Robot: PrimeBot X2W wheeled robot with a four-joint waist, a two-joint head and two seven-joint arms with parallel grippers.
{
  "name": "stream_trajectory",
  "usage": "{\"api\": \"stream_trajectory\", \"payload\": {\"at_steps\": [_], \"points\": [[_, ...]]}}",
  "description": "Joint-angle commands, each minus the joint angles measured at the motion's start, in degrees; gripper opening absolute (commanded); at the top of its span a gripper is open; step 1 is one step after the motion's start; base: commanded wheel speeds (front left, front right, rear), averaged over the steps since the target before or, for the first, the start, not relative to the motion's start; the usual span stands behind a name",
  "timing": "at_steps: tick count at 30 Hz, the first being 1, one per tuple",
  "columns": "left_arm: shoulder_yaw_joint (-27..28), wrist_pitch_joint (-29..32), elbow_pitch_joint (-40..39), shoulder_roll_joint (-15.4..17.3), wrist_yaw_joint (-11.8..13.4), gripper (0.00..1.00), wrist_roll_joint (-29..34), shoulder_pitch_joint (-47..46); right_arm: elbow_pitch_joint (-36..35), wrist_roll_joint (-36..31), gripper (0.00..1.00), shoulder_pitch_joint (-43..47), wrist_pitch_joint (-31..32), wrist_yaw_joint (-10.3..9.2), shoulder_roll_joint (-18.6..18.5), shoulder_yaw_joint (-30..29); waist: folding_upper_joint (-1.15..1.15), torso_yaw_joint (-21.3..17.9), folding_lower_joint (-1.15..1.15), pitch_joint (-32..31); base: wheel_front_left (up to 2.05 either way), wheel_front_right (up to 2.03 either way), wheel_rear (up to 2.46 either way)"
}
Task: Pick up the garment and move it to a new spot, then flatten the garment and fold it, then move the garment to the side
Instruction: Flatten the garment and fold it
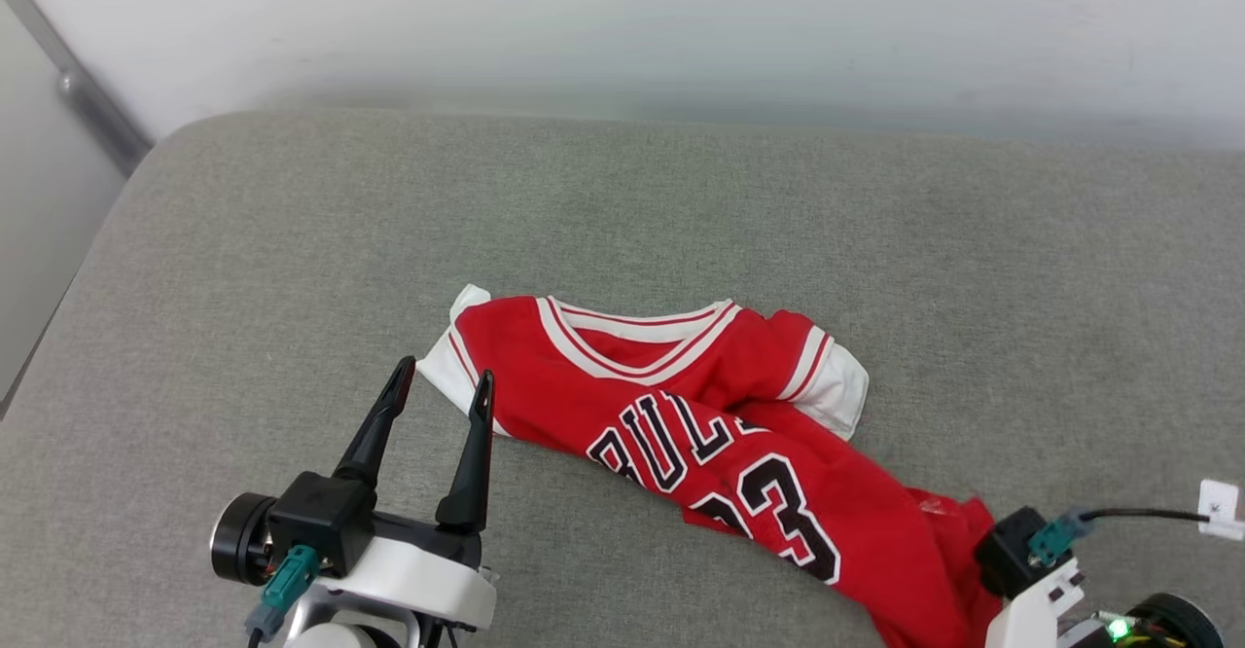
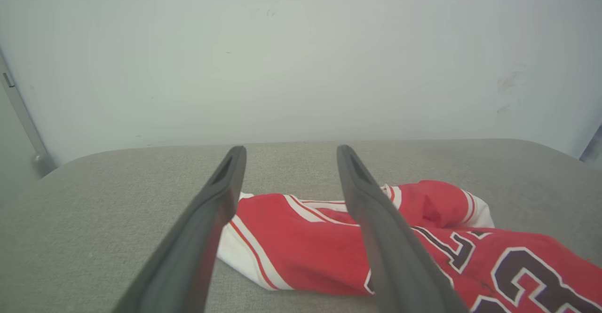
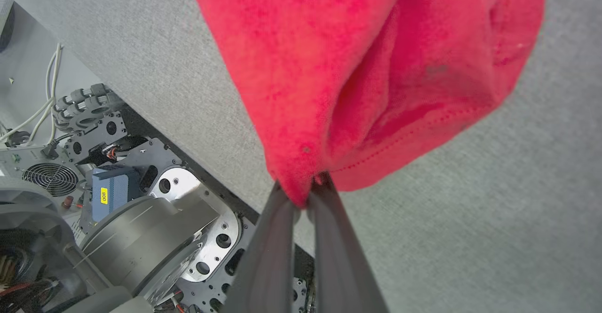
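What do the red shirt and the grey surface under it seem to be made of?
The red jersey shirt with white sleeves looks like soft, matte knit fabric, perhaps synthetic: it folds loosely and shows a stitched hem. The grey padded surface looks like matte woven upholstery cloth: fine weave texture, rounded corner.

The left gripper (image 2: 290, 151) is holding its two dark fingers (image 2: 202, 238) wide apart, with nothing lying between them. Beyond them the garment (image 2: 305, 261) is lying rumpled on a grey fabric cushion (image 2: 117, 200), its red body showing in the gap. A white sleeve (image 2: 237, 252) with red stripes is peeking out just beside one finger, while the other finger is crossing in front of the black, white-outlined lettering (image 2: 531, 280). A pale wall (image 2: 301, 59) is rising behind the cushion's far edge.
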Motion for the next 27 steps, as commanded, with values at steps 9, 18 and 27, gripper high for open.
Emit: {"api": "stream_trajectory", "payload": {"at_steps": [9,18,27], "points": [[0.58,-0.15,0.39,-0.39,-0.49,1.0,0.67,0.8,-3.73,-1.96,1.0,-1.53,-0.26,-0.02,2.27,-3.15,0.0,0.83,0.0,-0.77,0.0,0.0,0.0],[0.34,-0.15,-0.36,-0.72,-0.7,1.0,0.93,-0.06,-8.37,1.71,1.0,-12.31,8.68,-0.02,5.11,-10.0,0.0,2.16,0.0,1.03,0.0,0.0,0.0],[-0.21,-0.15,-0.04,-1.22,-0.9,1.0,0.36,-2.78,10.2,-3.28,1.0,-24.08,7.36,-0.02,10.77,-10.14,0.0,7.48,0.0,6.11,0.0,0.0,0.0]]}}
